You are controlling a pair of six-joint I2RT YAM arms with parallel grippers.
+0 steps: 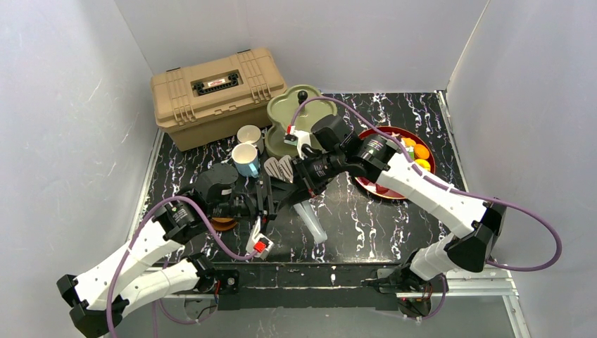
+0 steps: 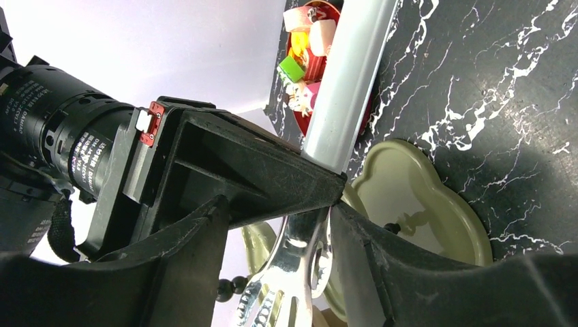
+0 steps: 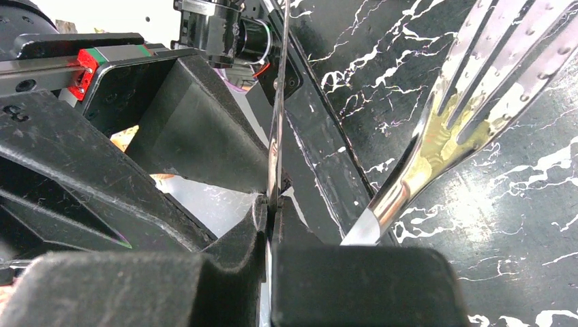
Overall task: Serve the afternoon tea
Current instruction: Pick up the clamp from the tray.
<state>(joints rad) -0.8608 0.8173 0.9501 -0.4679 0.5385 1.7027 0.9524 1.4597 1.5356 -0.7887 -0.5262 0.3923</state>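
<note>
Right gripper (image 3: pixel 272 204) is pinched tight on one thin blade of the silver tongs (image 3: pixel 470 88). The left gripper (image 2: pixel 283 218) straddles the same tongs mid-table, can't tell if it's actually squeezing. Olive-green stand (image 1: pixel 299 113) sits just behind them, the light-blue mug (image 1: pixel 245 159) is to its left, and the toy cakes (image 1: pixel 415 151) are on the red plate (image 1: pixel 386 129) to the right.

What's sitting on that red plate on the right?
Small toy cakes, the orange ones near the right edge of the red plate. The right arm covers the plate's middle, so anything under it is hidden.
</note>
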